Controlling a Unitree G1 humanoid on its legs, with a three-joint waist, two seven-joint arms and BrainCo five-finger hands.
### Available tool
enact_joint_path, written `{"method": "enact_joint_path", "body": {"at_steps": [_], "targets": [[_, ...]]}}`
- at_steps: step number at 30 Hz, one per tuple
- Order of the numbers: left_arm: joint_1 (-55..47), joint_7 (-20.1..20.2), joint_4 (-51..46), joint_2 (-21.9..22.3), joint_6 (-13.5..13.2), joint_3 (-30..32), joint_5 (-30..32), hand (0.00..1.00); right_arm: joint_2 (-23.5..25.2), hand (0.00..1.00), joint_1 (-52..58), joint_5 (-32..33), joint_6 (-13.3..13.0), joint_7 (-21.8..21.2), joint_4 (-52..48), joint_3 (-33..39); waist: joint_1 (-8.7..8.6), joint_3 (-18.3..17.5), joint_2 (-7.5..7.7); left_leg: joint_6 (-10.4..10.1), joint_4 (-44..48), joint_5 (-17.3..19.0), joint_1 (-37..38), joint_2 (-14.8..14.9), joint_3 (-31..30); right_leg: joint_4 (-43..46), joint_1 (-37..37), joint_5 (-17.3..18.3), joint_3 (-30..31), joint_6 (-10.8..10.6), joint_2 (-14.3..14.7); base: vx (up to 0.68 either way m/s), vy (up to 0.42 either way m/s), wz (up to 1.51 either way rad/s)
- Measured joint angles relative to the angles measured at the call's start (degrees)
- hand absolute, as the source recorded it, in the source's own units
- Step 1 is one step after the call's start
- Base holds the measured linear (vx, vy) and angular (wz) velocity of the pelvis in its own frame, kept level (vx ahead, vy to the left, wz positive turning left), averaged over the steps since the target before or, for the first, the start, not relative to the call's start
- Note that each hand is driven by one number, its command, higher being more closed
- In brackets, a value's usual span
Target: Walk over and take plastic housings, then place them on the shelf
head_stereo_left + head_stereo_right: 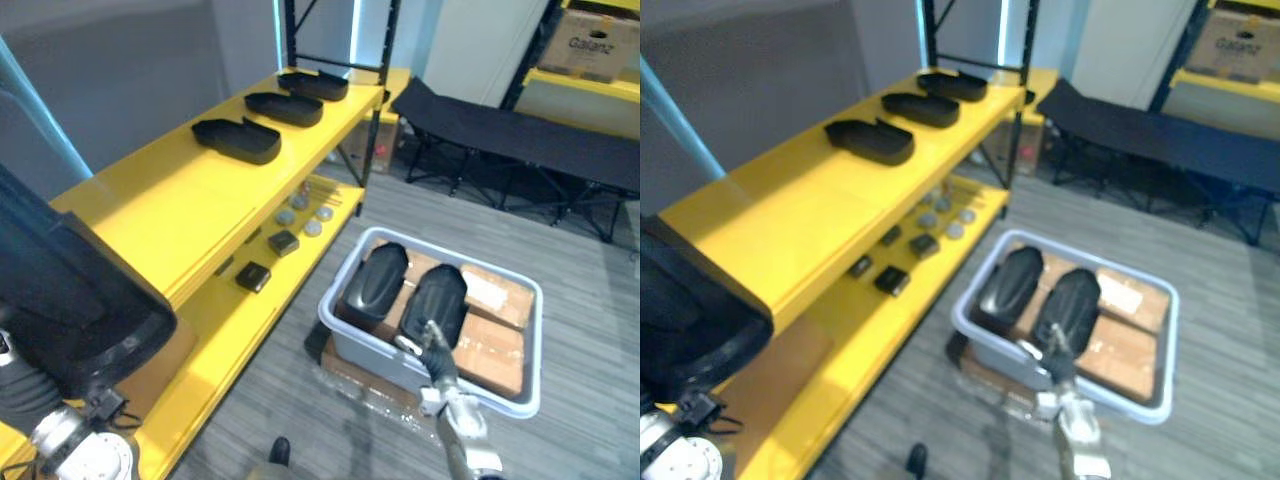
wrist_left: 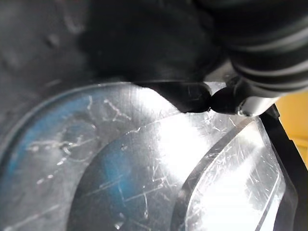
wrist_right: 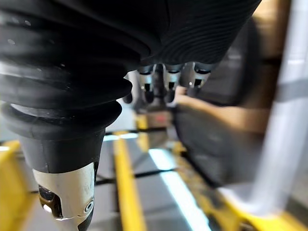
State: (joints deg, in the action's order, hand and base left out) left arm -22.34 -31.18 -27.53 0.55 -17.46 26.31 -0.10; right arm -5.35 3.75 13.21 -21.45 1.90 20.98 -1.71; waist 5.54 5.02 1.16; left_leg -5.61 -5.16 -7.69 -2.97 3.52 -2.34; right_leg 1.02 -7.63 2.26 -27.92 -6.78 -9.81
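Three black plastic housings (image 1: 238, 138) lie in a row on the yellow shelf's top board (image 1: 150, 210). Close at the left hangs a fourth black housing (image 1: 70, 300), its glossy face (image 2: 120, 168) right before my left hand (image 2: 226, 100), whose dark tips pinch its edge. On the floor stands a grey tub (image 1: 370, 355) with two more housings (image 1: 375, 280) side by side on cardboard. My right hand (image 1: 437, 355) reaches in over the tub's near wall. Its straight fingers (image 3: 159, 79) lie at the near end of the right-hand housing (image 1: 440, 290).
The lower yellow board carries small black blocks (image 1: 253, 276) and round metal discs (image 1: 300, 210). A black shelf post (image 1: 378, 90) rises at the far corner. Beyond the tub stands a black folding cot (image 1: 520, 135), and a cardboard box (image 1: 590, 45) sits on another rack.
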Motion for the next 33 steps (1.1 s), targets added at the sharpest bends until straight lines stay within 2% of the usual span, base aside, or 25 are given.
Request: {"method": "enact_joint_path", "body": {"at_steps": [1, 4, 8, 11, 16, 18, 20, 21, 23, 24, 25, 29, 31, 32, 33], "targets": [[0.0, -0.1, -0.3, 0.0, -0.1, 0.0, 0.0, 1.0, 0.0, 0.0, -0.2, 0.0, -1.3, 0.8, -3.9, 0.0, 0.02, 0.1, -0.1, 0.0, 0.0, 0.0, 0.0, 0.1, 0.3, 0.1, 0.3, 0.0, 0.3, 0.0, 0.0, 0.0, -0.004, -0.12], [0.1, -0.5, -1.4, 0.0, -0.4, 0.0, 0.0, 1.0, 0.0, 0.0, -2.0, 0.0, -2.5, 0.7, -7.4, 0.0, 0.2, 0.4, 0.0, 0.0, 0.0, 0.0, 0.4, 0.5, 1.5, 0.3, 0.7, 0.0, 1.5, 0.0, 0.1, 0.0, -0.007, -0.2], [1.3, -2.1, -1.5, 0.0, -0.4, -0.1, 0.1, 1.0, -0.5, 0.0, -5.7, 1.9, -2.4, -0.1, -9.9, -0.1, 0.23, 0.7, 0.11, 0.0, 0.0, 0.1, 0.8, 0.5, 1.6, 0.4, 0.4, 0.1, 1.5, 0.1, 0.1, 0.0, -0.006, -0.01], [1.1, -2.4, -1.5, 0.2, -0.4, 0.0, 0.1, 1.0, -0.7, 0.0, -6.3, 4.2, -1.7, -1.5, -11.7, -0.3, 0.9, 0.7, 0.08, 0.2, 0.0, 0.2, 0.8, 0.2, 1.0, 0.4, -0.1, 0.3, 0.8, -0.1, 0.0, 0.01, -0.011, 0.11], [0.8, -2.2, -1.5, 0.8, -0.3, 0.0, 0.0, 1.0, -0.9, 0.0, -7.3, 4.5, -0.6, -1.9, -13.6, -1.4, 1.6, 1.1, 0.27, 1.1, 0.0, 0.4, -0.6, -0.8, -1.2, 0.5, -2.4, 0.7, -5.2, -0.8, -0.6, 0.02, -0.018, 0.55], [0.9, -1.2, -1.5, 1.0, -0.3, 0.0, 0.0, 1.0, -1.1, 0.0, -7.7, 4.5, -0.5, -1.7, -14.0, -1.2, 1.54, 1.6, 0.47, 2.5, 0.0, -0.6, -1.4, -0.8, 2.3, 1.0, -4.8, 0.8, -10.4, -1.2, -1.3, 0.07, -0.027, 1.1], [0.8, -0.5, -1.5, 1.0, -0.3, 0.0, -0.1, 1.0, -1.2, 0.0, -7.8, 4.5, -0.1, -0.5, -13.9, -1.2, 1.76, 1.6, 0.61, 3.3, 0.0, -1.4, -2.2, -1.5, 2.7, 2.1, -6.1, 0.9, -13.6, -1.1, -2.0, 0.08, 0.039, 1.04], [0.8, 0.0, -1.5, 1.0, -0.3, 0.0, -0.2, 1.0, -1.2, 0.0, -8.0, 4.4, 0.0, -0.2, -13.9, -1.2, 1.81, 1.7, 0.75, 3.4, 0.0, -1.6, -2.2, -1.9, 2.3, 2.4, -6.5, 0.9, -14.5, -1.1, -2.3, 0.11, 0.113, 1.01], [0.8, 2.1, -1.1, 1.0, -0.3, -0.1, -1.4, 1.0, -1.1, 0.0, -9.1, 3.9, 0.0, 1.3, -13.9, -1.2, 3.16, 1.8, 0.95, 3.9, 0.1, -2.8, -3.2, -3.9, -0.6, 4.1, -6.8, 1.2, -15.1, -0.7, -3.5, 0.13, 0.163, 0.89], [0.8, 2.9, -1.0, 1.1, -0.3, -0.1, -1.9, 1.0, -1.1, 0.0, -9.5, 3.8, 0.0, 1.8, -13.9, -1.2, 3.14, 2.2, 0.98, 4.0, 0.1, -3.0, -3.3, -4.5, -1.7, 4.4, -7.2, 1.3, -15.4, -0.5, -3.8, 0.11, 0.179, 1.01], [0.8, 4.6, -0.7, 1.1, -0.3, 0.0, -2.6, 1.0, -1.1, 0.0, -10.3, 3.0, 0.0, 2.6, -13.8, -1.1, 3.33, 3.0, 1.22, 4.3, 0.3, -3.4, -3.1, -5.7, -3.6, 5.0, -8.6, 1.9, -16.1, 0.5, -4.5, 0.07, 0.149, 0.81], [-0.8, 7.5, -0.4, 1.2, -0.4, 0.0, -6.2, 1.0, -1.1, 0.0, -11.8, 1.6, -0.1, 3.4, -13.8, -1.1, 4.47, 3.3, 0.71, 4.8, 0.2, -3.8, -3.1, -6.7, -3.7, 5.9, -8.8, 2.7, -15.5, 1.6, -5.3, -0.01, 0.083, 0.24], [-0.7, 7.8, 0.2, 1.2, -1.0, 0.0, -6.7, 1.0, -1.1, 0.0, -11.8, 1.5, -0.1, 3.6, -13.8, -1.2, 4.46, 3.8, 0.09, 4.9, 0.0, -2.8, -3.1, -6.4, -1.4, 5.5, -8.9, 3.5, -13.8, 1.5, -5.2, -0.07, 0.035, -0.05], [-0.2, 8.0, 0.9, 1.1, -1.6, 0.0, -6.7, 1.0, -1.2, 0.0, -11.8, 1.5, -0.2, 3.9, -13.8, -1.2, 4.23, 4.2, 0.11, 4.9, 0.0, -2.8, -3.1, -5.7, 2.1, 5.0, -8.8, 5.2, -12.7, 1.8, -5.0, -0.11, -0.02, -0.08], [0.4, 8.3, 1.6, 1.1, -2.2, -0.1, -6.8, 1.0, -1.3, 0.0, -11.7, 1.5, -0.2, 4.2, -13.8, -1.2, 3.92, 4.8, 0.18, 4.8, 0.0, -2.9, -3.2, -5.5, 3.3, 4.3, -8.8, 7.5, -11.3, 0.7, -5.0, -0.12, -0.028, -0.11]]}}
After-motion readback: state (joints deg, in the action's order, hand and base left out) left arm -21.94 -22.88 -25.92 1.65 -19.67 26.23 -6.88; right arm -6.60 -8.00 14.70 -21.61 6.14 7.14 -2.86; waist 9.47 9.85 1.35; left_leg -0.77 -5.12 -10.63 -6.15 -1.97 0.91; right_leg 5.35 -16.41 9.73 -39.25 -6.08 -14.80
